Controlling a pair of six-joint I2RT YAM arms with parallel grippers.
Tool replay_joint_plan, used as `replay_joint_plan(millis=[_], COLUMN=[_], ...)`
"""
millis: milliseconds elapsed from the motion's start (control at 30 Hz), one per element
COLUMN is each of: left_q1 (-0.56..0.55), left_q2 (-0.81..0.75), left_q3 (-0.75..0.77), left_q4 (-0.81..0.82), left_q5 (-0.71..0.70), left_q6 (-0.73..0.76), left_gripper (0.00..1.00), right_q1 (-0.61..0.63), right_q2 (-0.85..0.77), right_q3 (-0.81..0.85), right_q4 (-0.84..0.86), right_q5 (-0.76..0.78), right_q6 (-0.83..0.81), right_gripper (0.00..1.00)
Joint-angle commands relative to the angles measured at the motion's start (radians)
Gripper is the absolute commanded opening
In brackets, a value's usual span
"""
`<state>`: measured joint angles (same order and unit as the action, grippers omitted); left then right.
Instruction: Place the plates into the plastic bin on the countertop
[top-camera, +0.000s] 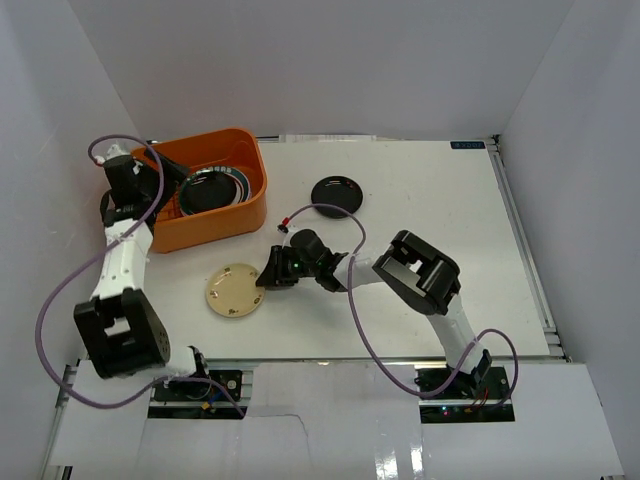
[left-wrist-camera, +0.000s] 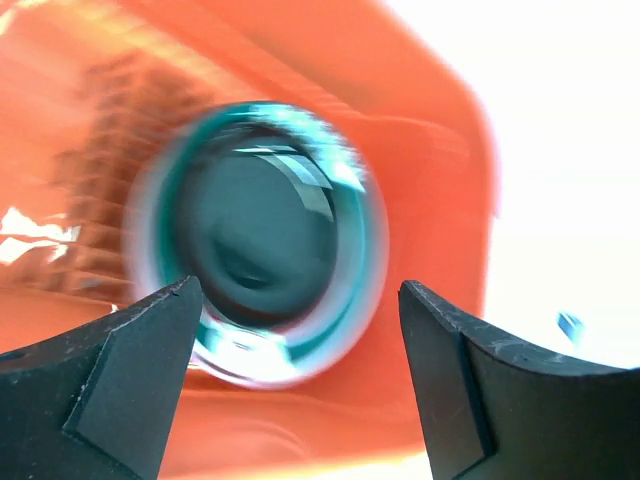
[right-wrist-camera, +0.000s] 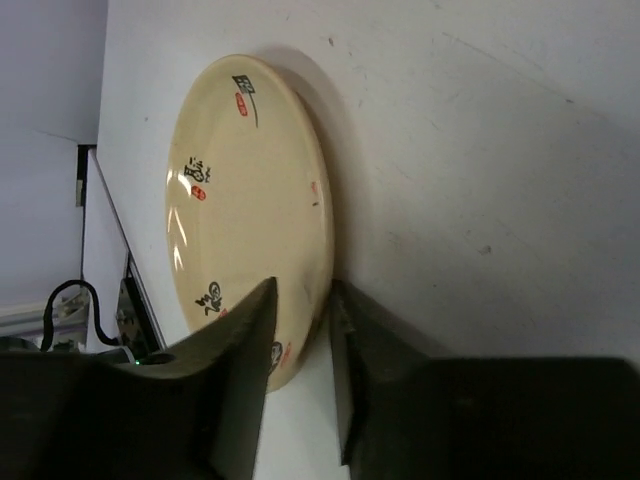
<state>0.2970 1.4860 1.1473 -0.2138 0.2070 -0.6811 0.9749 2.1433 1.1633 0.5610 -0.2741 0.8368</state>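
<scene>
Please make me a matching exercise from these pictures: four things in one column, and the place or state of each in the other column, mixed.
Things:
1. cream plate
2. loose black plate
3. orange bin
4. left gripper

Place or state:
a. open, above the bin
b. rim between the fingers of the right gripper
c. lies alone, untouched
d. has plates inside

Pairs: 1-b, 2-c, 3-d, 4-a.

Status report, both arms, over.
Left jaws open above plastic bin, plates stacked inside. Right jaws astride cream plate rim, grip unconfirmed. Black plate loose on countertop. Nothing in the way.
</scene>
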Motion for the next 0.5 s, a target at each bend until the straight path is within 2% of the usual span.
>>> replay_joint_plan(millis=[0,33,67,200,333,467], left_q1=[-0.125,-0.151,-0.179,-0.281,-0.315,-0.326], left_q2=[-0.234,-0.272,-0.346,-0.49,-0.596,-0.612], left_q3=[-0.064,-0.086,-0.109,-0.211,-0.316,-0.385], left_q4=[0.071,0.065,0.05,-0.071,-0.229,-0.274], left_q5=[0.039,0.025,0.025,0.08,0.239,0.42], left_q6=[0.037,0.051,0.061,0.113,0.156,0.16], left_gripper=[0.9,0.9,0.89,0.87,0.82,0.82], right_q1=[0.011,0.01,0.008,-0.022,-0.12,-0.22], right_q2=[0.046,0.037,0.018,-0.176,-0.39,-0.567], right_q3=[0.0,-0.026,-0.051,-0.226,-0.41,-0.53], right_q4=[0.002,0.011,0.04,0.155,0.194,0.172], right_q5=[-0.014,-0.007,0.021,0.03,-0.007,-0.091], right_q6=[0.094,0.1,0.105,0.12,0.084,0.055], right_gripper=[0.28,0.22,0.09,0.08,0.08,0.08])
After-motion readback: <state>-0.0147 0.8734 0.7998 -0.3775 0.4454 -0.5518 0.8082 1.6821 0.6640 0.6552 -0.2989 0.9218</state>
